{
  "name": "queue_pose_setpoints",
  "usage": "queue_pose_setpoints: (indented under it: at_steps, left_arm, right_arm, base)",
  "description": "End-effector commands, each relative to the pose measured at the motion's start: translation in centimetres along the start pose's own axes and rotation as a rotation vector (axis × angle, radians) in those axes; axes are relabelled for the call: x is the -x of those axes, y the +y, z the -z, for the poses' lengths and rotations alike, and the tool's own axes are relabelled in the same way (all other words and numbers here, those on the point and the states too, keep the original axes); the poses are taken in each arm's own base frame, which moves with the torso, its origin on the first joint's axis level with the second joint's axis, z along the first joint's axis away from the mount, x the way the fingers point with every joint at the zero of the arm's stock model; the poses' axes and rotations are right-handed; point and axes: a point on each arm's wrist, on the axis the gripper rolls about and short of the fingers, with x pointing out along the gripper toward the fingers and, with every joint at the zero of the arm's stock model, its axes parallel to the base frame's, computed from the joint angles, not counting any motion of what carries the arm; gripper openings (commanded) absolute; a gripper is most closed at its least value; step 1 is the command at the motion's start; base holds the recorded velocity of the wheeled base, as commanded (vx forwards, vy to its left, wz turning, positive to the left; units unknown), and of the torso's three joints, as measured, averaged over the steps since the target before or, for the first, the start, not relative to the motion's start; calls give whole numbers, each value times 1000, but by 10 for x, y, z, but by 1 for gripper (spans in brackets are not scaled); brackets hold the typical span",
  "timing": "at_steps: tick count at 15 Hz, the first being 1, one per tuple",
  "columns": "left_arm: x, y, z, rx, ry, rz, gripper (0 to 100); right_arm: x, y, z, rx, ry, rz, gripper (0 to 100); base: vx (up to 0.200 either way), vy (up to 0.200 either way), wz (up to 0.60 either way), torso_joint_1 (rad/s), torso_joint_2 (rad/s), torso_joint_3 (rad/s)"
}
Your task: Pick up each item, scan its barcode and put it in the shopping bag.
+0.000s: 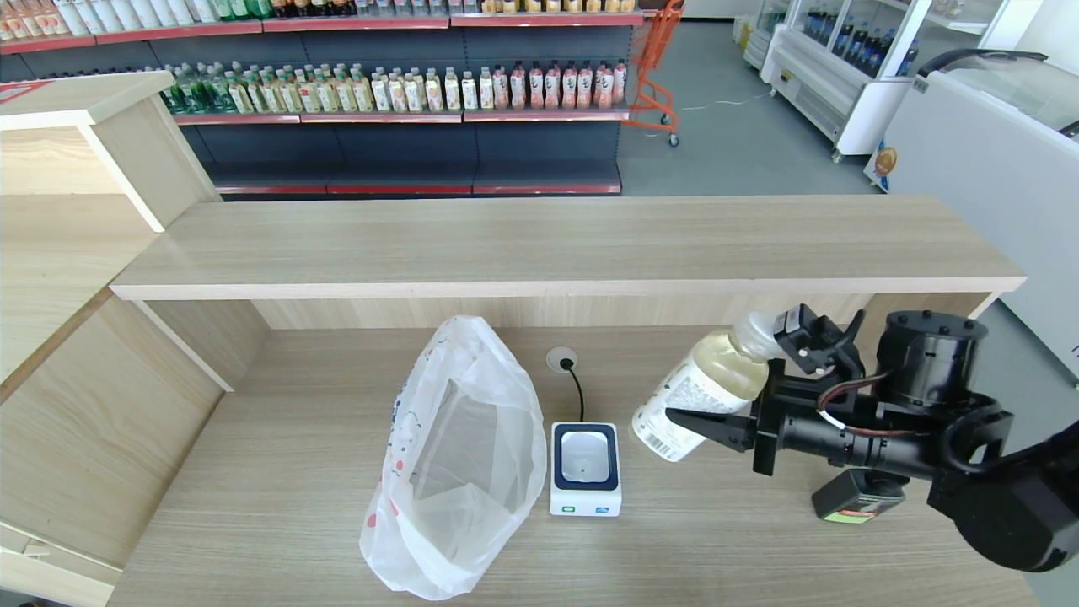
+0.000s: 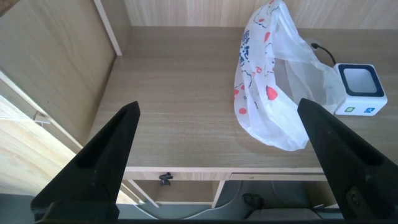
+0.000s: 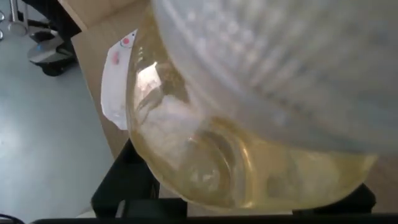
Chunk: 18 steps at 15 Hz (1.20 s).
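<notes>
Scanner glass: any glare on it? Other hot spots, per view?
Head view: the scanner glass carries a pale reflection across its middle. Left wrist view: the same glass reflects almost white. Right wrist view: a bright highlight sits on the bottle, with light shining through its yellowish drink.

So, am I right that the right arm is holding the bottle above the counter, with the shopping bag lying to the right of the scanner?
Not quite. The shopping bag lies to the left of the scanner, not the right, as the head view shows. The rest holds: the right arm's jaws hold the bottle above the counter.
</notes>
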Motion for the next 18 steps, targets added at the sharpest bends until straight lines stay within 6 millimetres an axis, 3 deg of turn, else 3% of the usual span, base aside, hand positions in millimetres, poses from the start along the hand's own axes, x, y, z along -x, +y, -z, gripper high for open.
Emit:
queue_pose_setpoints:
  at_steps: [1, 8, 18]
  left_arm:
    - [0, 0, 0, 0, 0, 0, 100]
    - [0, 0, 0, 0, 0, 0, 100]
    - [0, 0, 0, 0, 0, 0, 100]
  right_arm:
    - [-30, -24, 41, 103, -12, 15, 0]
    - [-61, -40, 79, 386, -137, -268, 0]
    - [-95, -66, 101, 615, -248, -338, 0]
  base:
    - [0, 0, 0, 0, 0, 0]
    - [0, 0, 0, 0, 0, 0]
    - [0, 0, 0, 0, 0, 0]
